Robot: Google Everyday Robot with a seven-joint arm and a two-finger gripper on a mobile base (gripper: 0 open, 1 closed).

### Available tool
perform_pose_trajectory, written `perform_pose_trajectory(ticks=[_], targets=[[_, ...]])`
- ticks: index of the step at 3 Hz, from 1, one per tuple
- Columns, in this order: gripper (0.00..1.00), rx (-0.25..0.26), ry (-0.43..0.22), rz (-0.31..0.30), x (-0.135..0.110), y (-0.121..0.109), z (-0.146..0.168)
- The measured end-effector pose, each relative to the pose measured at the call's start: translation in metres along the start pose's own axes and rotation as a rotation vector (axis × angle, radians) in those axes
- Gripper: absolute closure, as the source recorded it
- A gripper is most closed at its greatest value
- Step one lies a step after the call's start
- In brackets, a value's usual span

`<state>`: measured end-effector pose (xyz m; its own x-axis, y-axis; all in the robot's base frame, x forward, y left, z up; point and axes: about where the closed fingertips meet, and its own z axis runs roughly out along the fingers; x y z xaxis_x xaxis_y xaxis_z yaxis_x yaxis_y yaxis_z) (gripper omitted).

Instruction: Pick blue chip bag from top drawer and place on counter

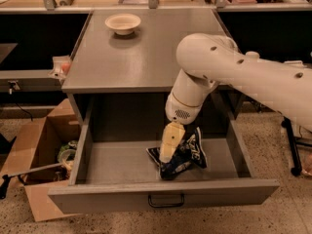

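At the very front, the top drawer (219, 193) is pulled all the way out. It is a wide, flat gray box with a plain, smooth front. A small dark metal handle (166, 200) sits in the middle of that front. The floor (292, 213) under it is hard and full of little speckles.

To the left, on the floor, stands an open brown cardboard box (36, 145) with some things in it that are too small to make out.

Inside the drawer, on its smooth gray bottom, is the blue chip bag (192, 150). It is dark blue, shiny and very crinkled, with white marks on it. It is all bunched up, and its right side stands up tall. It is right of the middle and toward the front.

The gripper (170, 152) is down inside the drawer. It is pale yellow and long, and it touches the left side of the bag. I cannot tell if it has hold of the bag or how wide it is.

Above it, the big white arm (253, 77) is round and smooth with small dark holes. It comes in from the right and bends down over the drawer.

Behind the drawer is the counter (156, 48), a big flat gray top, smooth and slightly shiny. Near its back edge sits a small round bowl (123, 22), pale and shallow.
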<state>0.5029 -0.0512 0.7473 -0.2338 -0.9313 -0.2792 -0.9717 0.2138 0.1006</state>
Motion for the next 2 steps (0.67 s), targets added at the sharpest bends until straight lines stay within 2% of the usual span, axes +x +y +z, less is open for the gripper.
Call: perform_pose_trajectory(ticks=[2], targets=[[0.0, 0.079, -0.017, -0.116, 0.065, -0.036, 0.036]])
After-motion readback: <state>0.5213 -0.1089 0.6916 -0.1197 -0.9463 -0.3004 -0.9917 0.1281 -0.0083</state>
